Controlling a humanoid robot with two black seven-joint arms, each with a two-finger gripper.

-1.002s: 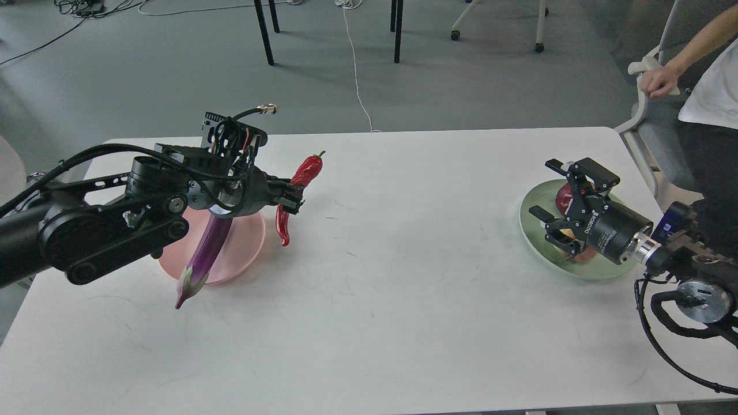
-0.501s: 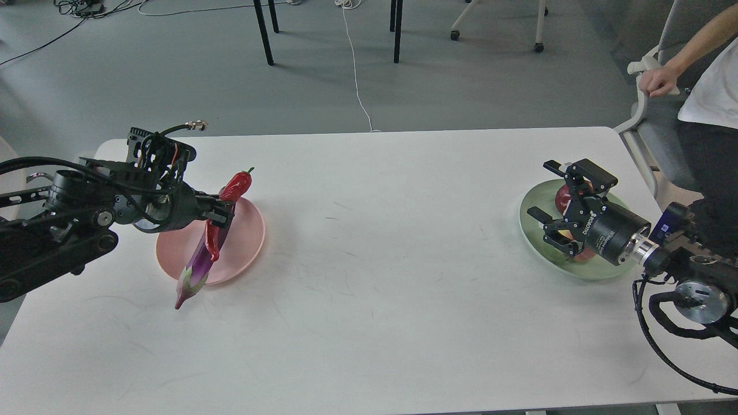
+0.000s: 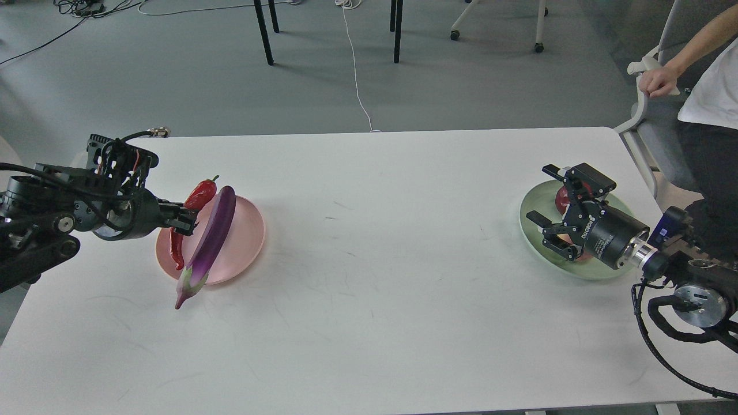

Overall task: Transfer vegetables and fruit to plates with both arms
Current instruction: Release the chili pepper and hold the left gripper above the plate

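Note:
The purple eggplant (image 3: 210, 239) lies across the salmon pink plate (image 3: 245, 233), its pale calyx end hanging over the front rim onto the table. My left gripper (image 3: 185, 219) is shut on the red chili pepper (image 3: 190, 222) and holds it over the plate's left side, just left of the eggplant. My right gripper (image 3: 556, 210) is open above the mint green plate (image 3: 539, 202). The dark red pomegranate (image 3: 562, 199) shows between its fingers; the apple-like fruit (image 3: 568, 237) is mostly hidden beneath it.
A seated person (image 3: 700, 98) and a chair are at the table's far right corner. Chair and table legs stand on the floor beyond the far edge. The white table (image 3: 380, 242) spreads between the two plates.
My left arm has drawn back to the left, carrying the chili from right of the pink plate to over its left side. The right gripper has barely shifted.

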